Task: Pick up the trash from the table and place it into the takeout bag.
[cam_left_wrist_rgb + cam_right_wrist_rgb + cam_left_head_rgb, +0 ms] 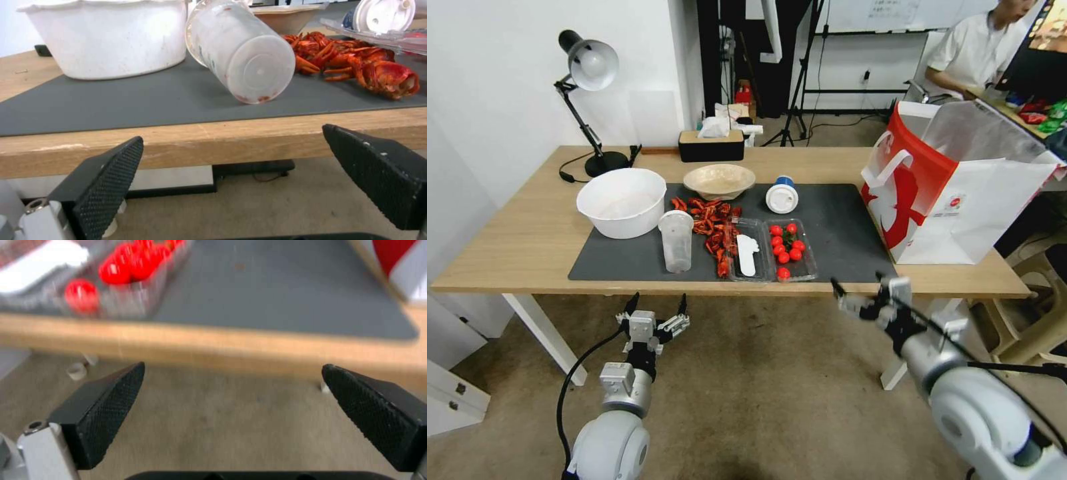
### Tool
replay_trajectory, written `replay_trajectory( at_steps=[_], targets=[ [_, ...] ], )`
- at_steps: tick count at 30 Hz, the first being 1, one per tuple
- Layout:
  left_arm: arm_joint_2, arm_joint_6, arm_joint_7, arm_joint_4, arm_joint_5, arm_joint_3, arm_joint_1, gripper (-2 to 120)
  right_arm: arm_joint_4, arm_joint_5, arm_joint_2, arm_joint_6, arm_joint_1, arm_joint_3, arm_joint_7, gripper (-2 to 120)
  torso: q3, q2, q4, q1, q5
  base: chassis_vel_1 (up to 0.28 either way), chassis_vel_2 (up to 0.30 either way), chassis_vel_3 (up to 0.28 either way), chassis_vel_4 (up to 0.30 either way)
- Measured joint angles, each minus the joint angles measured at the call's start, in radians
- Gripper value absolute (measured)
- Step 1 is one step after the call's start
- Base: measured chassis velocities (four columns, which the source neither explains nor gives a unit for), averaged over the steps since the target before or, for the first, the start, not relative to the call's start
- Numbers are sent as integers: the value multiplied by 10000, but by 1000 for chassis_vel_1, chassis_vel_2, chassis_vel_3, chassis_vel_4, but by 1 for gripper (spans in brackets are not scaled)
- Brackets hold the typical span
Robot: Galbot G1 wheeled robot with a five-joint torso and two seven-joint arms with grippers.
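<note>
Both grippers hang below the near edge of the table [520,247], over the carpet. The left gripper [657,308] sits at seven o'clock from the mat [840,233], fingers spread wide and empty, pointing up at the clear plastic cup [676,241], which lies on its side near the mat's front edge. The right gripper [857,291] is at five o'clock, jaws wide apart, nothing in them, just beneath the table edge near the tray of cherry tomatoes [788,249]. At twelve o'clock on the mat rests the shallow beige bowl [719,180], the white-lidded cup [782,195] just beside it at one o'clock. The takeout bag [954,193] stands at three o'clock, mouth open. The large white bowl [622,201] sits at nine o'clock, red crayfish shells [712,223] at centre.
</note>
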Motion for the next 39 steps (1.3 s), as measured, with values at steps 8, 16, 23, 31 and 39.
replay_trajectory(
  at_steps=[8,16,23,31,39],
  targets=[
    [-43,-102,15,14,58,63,75,100,-163,-493,625,0,-464,-95,-117,100,0,0,1,0,1,0,0,0,0],
    [-31,-138,28,52,81,87,98,100,-729,-720,1076,0,-224,-336,-596,100,1,-1,2,3,0,0,0,0,0],
    [-7,-146,33,53,86,88,120,100,-970,-837,1223,0,-309,-364,-736,100,1,-1,1,2,1,0,0,0,0],
    [-46,-154,35,71,114,123,143,100,-955,-868,1206,0,-316,-291,-758,100,1,-1,2,2,1,0,0,0,0],
    [-66,-159,38,90,142,125,158,100,-1000,-1008,1192,0,-265,-277,-766,100,2,-1,1,2,1,0,0,0,0]
  ],
)
